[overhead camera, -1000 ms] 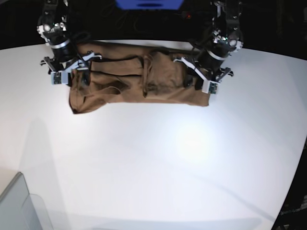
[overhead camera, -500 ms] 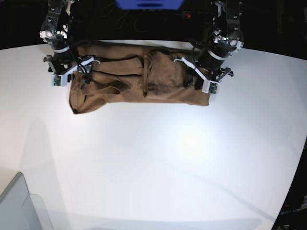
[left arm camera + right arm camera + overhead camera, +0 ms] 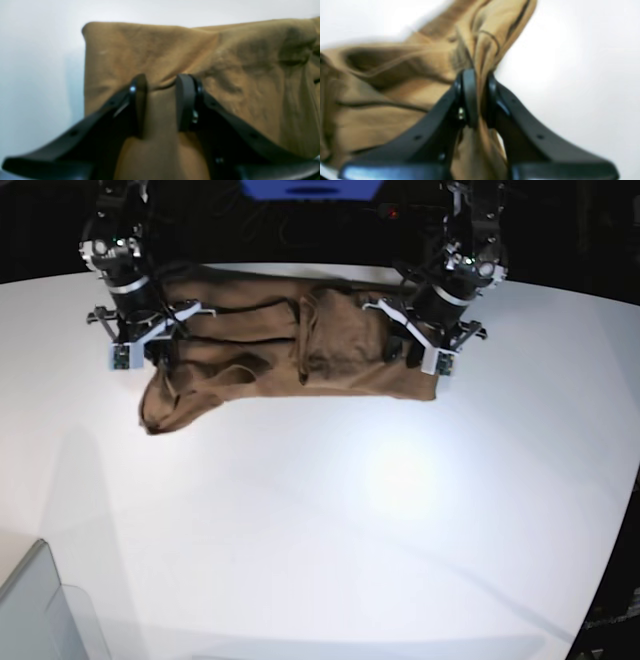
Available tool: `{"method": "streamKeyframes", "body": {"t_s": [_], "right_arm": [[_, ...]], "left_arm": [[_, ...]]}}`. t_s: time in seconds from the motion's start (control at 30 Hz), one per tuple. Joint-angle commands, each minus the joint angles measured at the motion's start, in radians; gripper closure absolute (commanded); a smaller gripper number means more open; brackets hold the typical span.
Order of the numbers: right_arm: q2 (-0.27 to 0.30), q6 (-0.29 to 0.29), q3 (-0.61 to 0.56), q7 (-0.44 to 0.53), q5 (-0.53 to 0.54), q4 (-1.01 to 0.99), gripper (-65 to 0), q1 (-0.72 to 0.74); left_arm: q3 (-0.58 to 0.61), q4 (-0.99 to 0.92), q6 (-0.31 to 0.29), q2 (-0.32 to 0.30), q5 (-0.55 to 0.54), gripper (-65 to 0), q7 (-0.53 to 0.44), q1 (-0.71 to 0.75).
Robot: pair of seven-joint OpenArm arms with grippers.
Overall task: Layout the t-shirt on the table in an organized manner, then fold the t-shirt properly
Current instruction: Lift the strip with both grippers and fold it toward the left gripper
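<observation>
The tan-brown t-shirt (image 3: 300, 350) lies bunched in a long wrinkled band across the far side of the white table (image 3: 320, 510). My right gripper (image 3: 150, 348) is at the band's left end in the base view. In the right wrist view it (image 3: 480, 100) is shut on a gathered fold of the t-shirt (image 3: 382, 100), which rises between the fingers. My left gripper (image 3: 412, 348) is at the band's right end. In the left wrist view it (image 3: 161, 100) is part open over the t-shirt (image 3: 225, 62).
A grey translucent bin (image 3: 40, 610) stands at the near left corner. A blue object (image 3: 310, 188) sits past the table's far edge, between the two arms. The table's curved edge runs down the right side.
My right gripper went from open to shut on the shirt's end. The cloth's near left corner has shifted slightly toward the near side. The left gripper has not moved.
</observation>
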Motion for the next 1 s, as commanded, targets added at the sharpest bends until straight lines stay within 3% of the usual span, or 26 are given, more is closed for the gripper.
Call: {"method": "streamKeyframes", "body": {"t_s": [0.0,0.13,0.53,0.67,0.97], "right_arm": [[0.003,0.01,-0.029,0.029,0.009,0.05,0.0,-0.007],[0.004,0.01,-0.152,0.028,0.009,0.142,0.0,-0.058],[0.004,0.01,-0.563,0.026,0.006,0.116,0.0,-0.029],[0.003,0.006,-0.618,0.026,0.006,0.035,0.0,0.034],[0.003,0.006,-0.612,0.034,0.009,-0.151,0.0,0.112]], "left_arm": [[-0.001,0.0,0.012,0.002,0.011,-20.2,0.038,0.007],[-0.001,0.002,0.012,0.004,0.012,-20.2,0.038,0.006],[-0.001,0.009,0.012,0.005,0.012,-20.2,0.038,0.01],[-0.001,0.034,0.012,0.005,0.012,-20.2,0.038,0.013],[-0.001,0.209,0.012,0.007,0.011,-20.2,0.038,0.052]]}}
